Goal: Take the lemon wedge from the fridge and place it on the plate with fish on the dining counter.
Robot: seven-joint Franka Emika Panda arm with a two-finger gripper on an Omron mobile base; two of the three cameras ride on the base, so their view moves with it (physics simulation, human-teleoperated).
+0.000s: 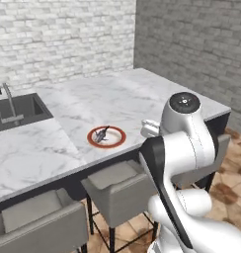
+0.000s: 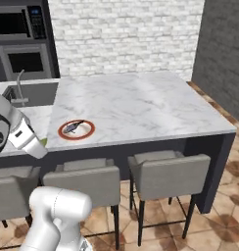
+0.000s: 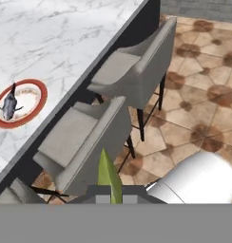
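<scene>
My gripper point(image 3: 111, 191) is shut on the lemon wedge point(image 3: 109, 174), a thin yellow-green sliver that sticks up between the fingertips. It hangs over the grey stools, just off the front edge of the dining counter point(image 1: 117, 96). In the right base view the gripper point(image 2: 39, 148) shows the wedge point(image 2: 43, 142) as a green speck at its tip. The plate point(image 1: 117, 141) with its red-orange rim lies near the counter's front edge and bears the dark grey fish point(image 1: 100, 134). From the hand, the plate point(image 3: 33, 105) and fish point(image 3: 8, 105) sit to the upper left. The fridge is out of view.
Grey stools point(image 2: 166, 172) line the counter's front above a brown tiled floor point(image 3: 198, 109). A sink with a tap point(image 1: 16, 112) is set into the counter left of the plate. A built-in oven and microwave point(image 2: 19, 29) stand at the back left.
</scene>
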